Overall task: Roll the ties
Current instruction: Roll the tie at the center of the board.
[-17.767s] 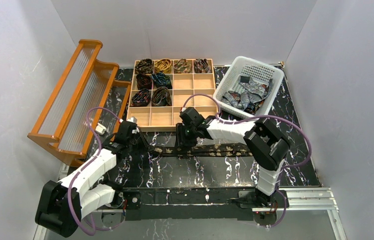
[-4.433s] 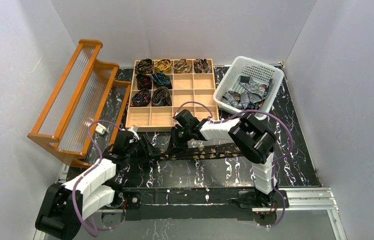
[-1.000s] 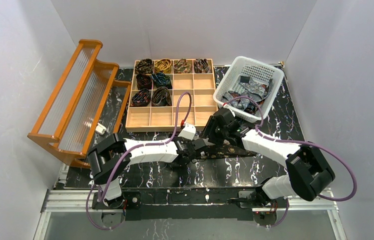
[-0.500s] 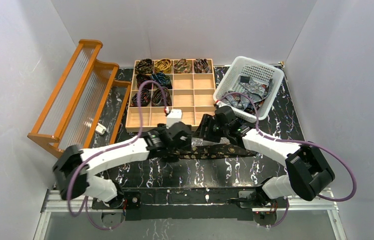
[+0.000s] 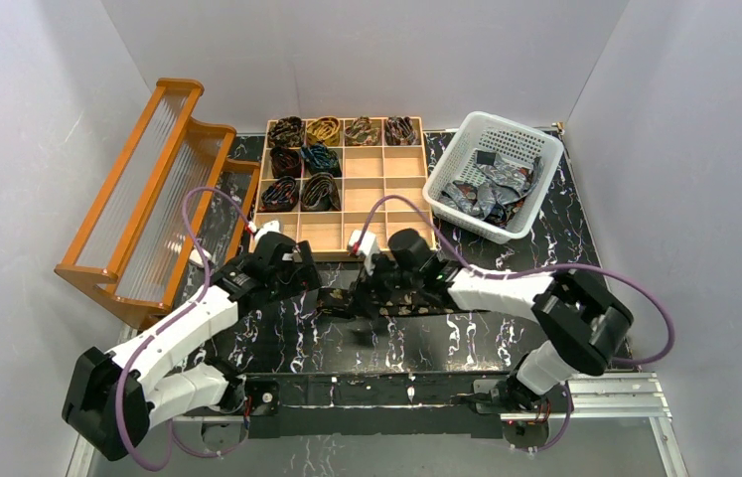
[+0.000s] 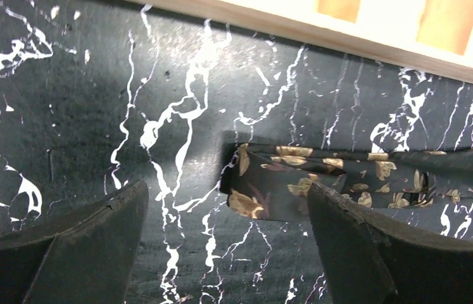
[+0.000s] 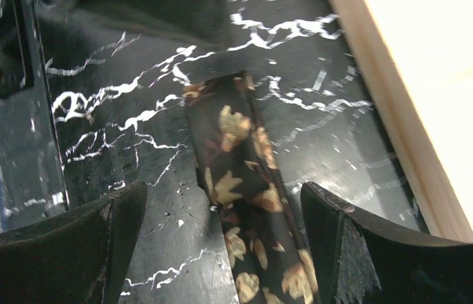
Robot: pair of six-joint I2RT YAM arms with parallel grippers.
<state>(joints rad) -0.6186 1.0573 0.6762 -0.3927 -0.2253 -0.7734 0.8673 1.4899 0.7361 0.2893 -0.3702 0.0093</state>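
A dark tie (image 5: pixel 339 301) with gold leaves lies flat as a long strip on the black marbled mat, just in front of the wooden tray (image 5: pixel 327 255). My left gripper (image 5: pixel 299 276) hovers open at the strip's left end. In the left wrist view that tie end (image 6: pixel 347 180) lies between and beyond the wide-set jaws of the left gripper (image 6: pixel 226 190). My right gripper (image 5: pixel 367 293) is open right above the strip. The right wrist view shows the tie (image 7: pixel 240 158) running between the spread jaws of the right gripper (image 7: pixel 214 193), untouched. Several rolled ties (image 5: pixel 302 161) fill tray compartments.
A white basket (image 5: pixel 535 149) at the back right holds loose grey-silver ties (image 5: pixel 486 194). An orange wooden rack (image 5: pixel 148 199) stands along the left. The tray's edge (image 6: pixel 379 38) lies close beyond the left gripper, and the tray's edge (image 7: pixel 423 95) runs beside the right one.
The left arm has drawn back leftward to the tie's left end. The right gripper has slid left along the strip. Both jaws have opened wider.
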